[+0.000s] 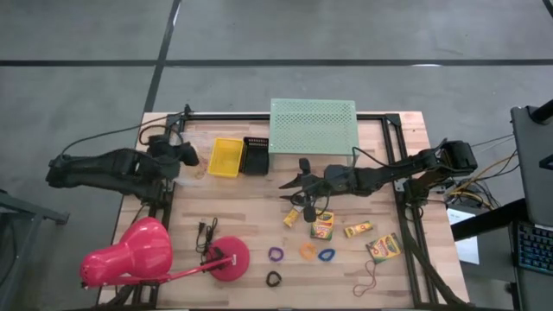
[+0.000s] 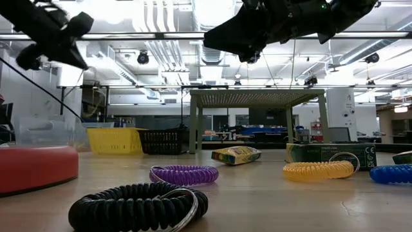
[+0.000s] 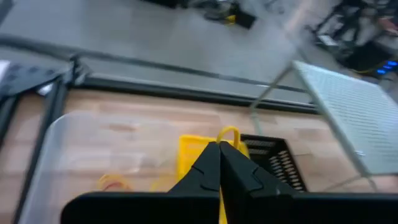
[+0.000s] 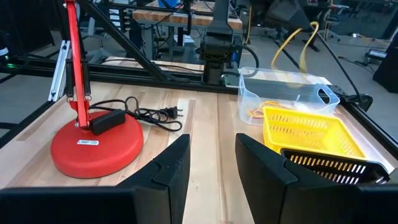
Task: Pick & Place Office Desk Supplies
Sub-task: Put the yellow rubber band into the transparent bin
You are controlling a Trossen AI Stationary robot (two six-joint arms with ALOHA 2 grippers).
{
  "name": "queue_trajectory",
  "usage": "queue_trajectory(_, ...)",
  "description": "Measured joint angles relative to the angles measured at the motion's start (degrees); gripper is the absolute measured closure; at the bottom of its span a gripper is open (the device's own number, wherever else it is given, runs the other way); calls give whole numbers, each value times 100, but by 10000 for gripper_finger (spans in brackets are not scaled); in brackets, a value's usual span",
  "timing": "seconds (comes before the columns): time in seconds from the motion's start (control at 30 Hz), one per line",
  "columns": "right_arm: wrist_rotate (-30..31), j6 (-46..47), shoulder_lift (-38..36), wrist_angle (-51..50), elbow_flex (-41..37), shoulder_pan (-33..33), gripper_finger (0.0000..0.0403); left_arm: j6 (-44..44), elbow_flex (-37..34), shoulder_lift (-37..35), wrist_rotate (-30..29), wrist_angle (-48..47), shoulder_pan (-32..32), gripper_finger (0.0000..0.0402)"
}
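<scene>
A thin yellow rubber band is being held up by the left end effector, its fingers pinched together on it, right above the clear tub at the left back of the desk. The right end effector is being held with its fingers apart and empty, above the middle of the desk, with the crayon boxes and ring loops lying just in front of it. It looks like the band is being readied for dropping straight down into the tub, and the boxes are being left for the nearer right arm.
</scene>
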Motion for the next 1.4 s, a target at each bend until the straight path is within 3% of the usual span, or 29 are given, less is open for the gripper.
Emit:
queue_trajectory(0.17,2,-2,0,0,0,0,280,-931,-69,72,214,-641,52,401)
queue_trajectory(0.5,1,-2,0,-4,0,0,280,-1918,-622,186,835,-769,63,401)
queue_trajectory(0.9,1,-2,0,-2,0,0,280,-1350,-642,324,1197,-550,104,401)
queue_trajectory(1.13,2,0,0,-2,0,0,280,605,-642,328,1335,-364,177,401)
queue_trajectory(1.4,0,-2,0,-2,0,0,280,917,-746,575,1964,-331,180,401)
